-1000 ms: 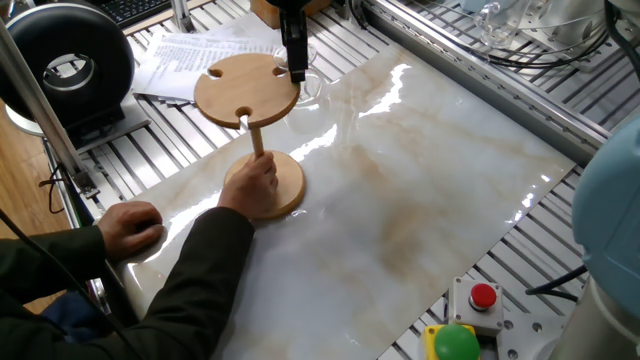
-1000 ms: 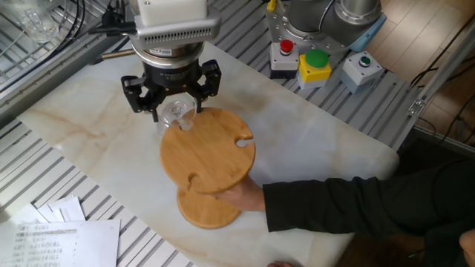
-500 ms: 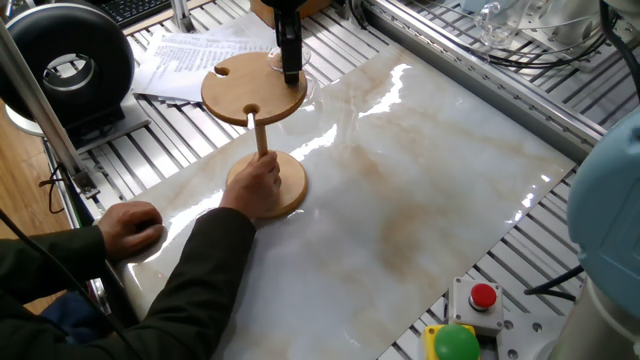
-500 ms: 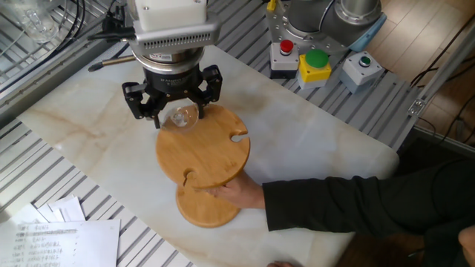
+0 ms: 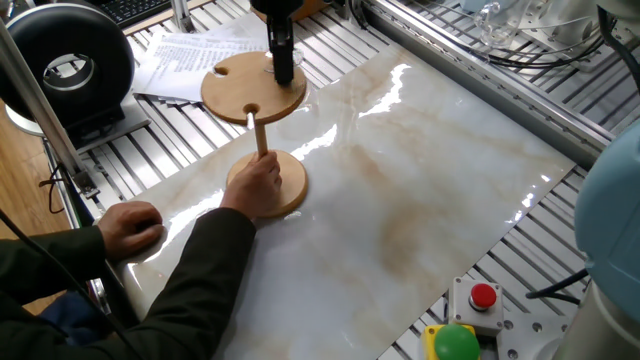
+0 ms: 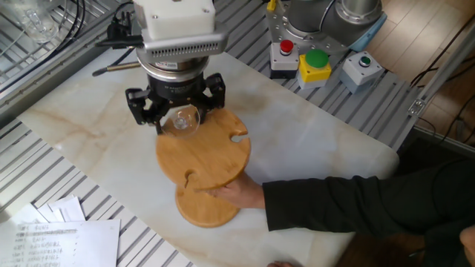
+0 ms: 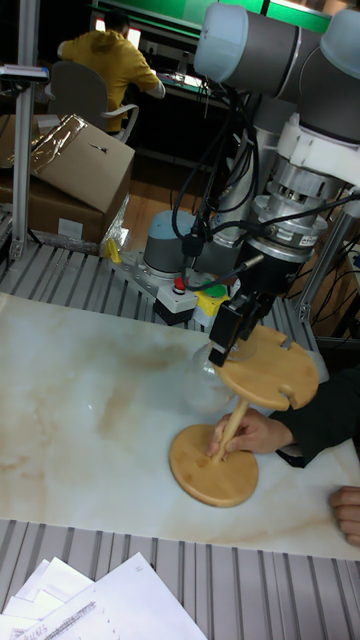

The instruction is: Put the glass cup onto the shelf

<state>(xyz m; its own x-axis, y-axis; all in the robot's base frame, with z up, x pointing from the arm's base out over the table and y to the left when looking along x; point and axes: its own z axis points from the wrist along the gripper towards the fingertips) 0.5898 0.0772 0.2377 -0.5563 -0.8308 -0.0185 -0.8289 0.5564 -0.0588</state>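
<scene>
The shelf is a light wooden stand with a round notched top disc (image 5: pixel 245 95) (image 6: pixel 204 156) (image 7: pixel 272 372), a thin post (image 5: pixel 260 138) and a round base (image 5: pixel 285 190) (image 6: pixel 204 211). My gripper (image 5: pixel 283 68) (image 6: pixel 177 113) (image 7: pixel 225 345) hangs at the far edge of the top disc, shut on the glass cup (image 6: pixel 182 119), whose clear rounded shape shows between the fingers at a slot in the rim. In the view with the lamp the glass is too faint to make out. A person's hand (image 5: pixel 255 180) (image 6: pixel 237 194) grips the post just above the base.
The person's sleeve (image 6: pixel 349 204) stretches across the near side of the marble board, and the other hand (image 5: pixel 130 225) rests on it. Paper sheets (image 5: pixel 190 55) (image 6: pixel 59 237), a black round device (image 5: pixel 70 65) and button boxes (image 5: pixel 478 300) (image 6: pixel 315 63) lie around the board.
My gripper has moved with the glass cup a little further in over the rim of the top disc. The shelf's top has shifted slightly and the hand still holds the post.
</scene>
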